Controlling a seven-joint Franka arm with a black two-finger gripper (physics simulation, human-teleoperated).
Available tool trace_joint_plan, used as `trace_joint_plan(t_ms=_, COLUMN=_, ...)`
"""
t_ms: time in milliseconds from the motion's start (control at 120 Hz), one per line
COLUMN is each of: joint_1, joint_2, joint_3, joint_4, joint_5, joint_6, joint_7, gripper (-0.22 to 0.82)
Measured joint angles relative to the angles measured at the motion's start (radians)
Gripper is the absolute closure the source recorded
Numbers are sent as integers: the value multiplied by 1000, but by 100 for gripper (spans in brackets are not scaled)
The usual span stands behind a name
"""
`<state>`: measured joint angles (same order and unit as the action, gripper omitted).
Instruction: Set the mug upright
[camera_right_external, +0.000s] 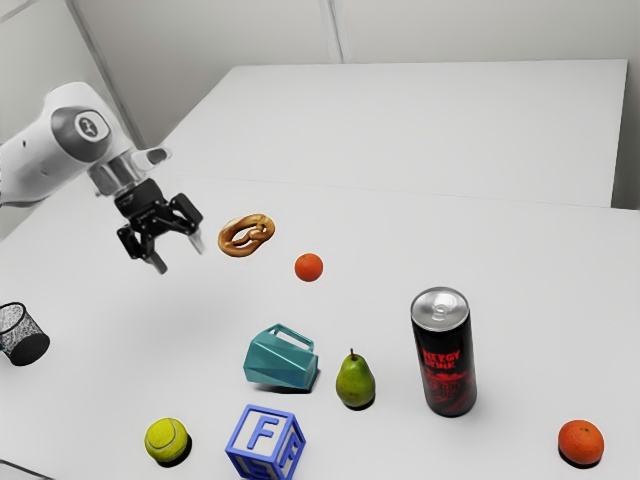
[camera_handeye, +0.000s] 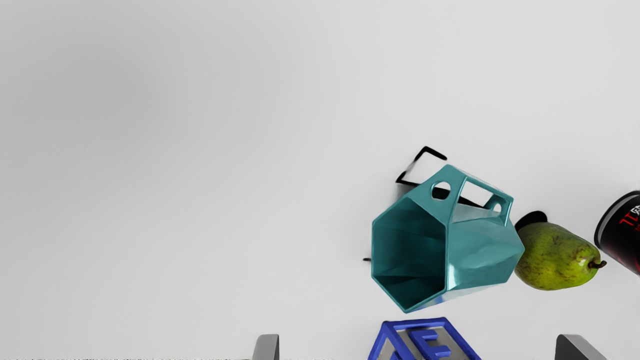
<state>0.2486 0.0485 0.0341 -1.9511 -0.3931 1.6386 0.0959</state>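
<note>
My gripper (camera_right_external: 178, 254) hangs above the table in the exterior view, off toward the exterior view's upper left from the mug and well apart from it. The teal faceted mug (camera_right_external: 281, 360) lies on its side, its handle on the upper side. In the wrist view the mug (camera_handeye: 482, 245) shows its dark open mouth and its handle with two round holes. The fingers of my gripper (camera_handeye: 417, 347) stand wide apart at the bottom edge, holding nothing.
Close to the mug are a green pear (camera_right_external: 355, 380) and a blue letter block (camera_right_external: 265, 442). A tennis ball (camera_right_external: 166, 440), black can (camera_right_external: 444, 352), pretzel (camera_right_external: 246, 236), small orange (camera_right_external: 309, 267), larger orange (camera_right_external: 581, 442) and mesh cup (camera_right_external: 22, 334) stand around on the table (camera_right_external: 400, 230).
</note>
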Motion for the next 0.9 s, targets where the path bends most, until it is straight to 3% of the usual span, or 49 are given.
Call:
trace_joint_plan(t_ms=200, joint_1=-72, joint_2=68, joint_3=-7, joint_4=-80, joint_5=-111, joint_6=3, joint_7=3, gripper=0)
trace_joint_plan(t_ms=442, joint_1=-83, joint_2=92, joint_3=-12, joint_4=-181, joint_5=-226, joint_6=27, joint_7=5, gripper=0)
trace_joint_plan(t_ms=900, joint_1=-107, joint_2=166, joint_3=-66, joint_4=-204, joint_5=-364, joint_6=101, joint_7=6, gripper=0)
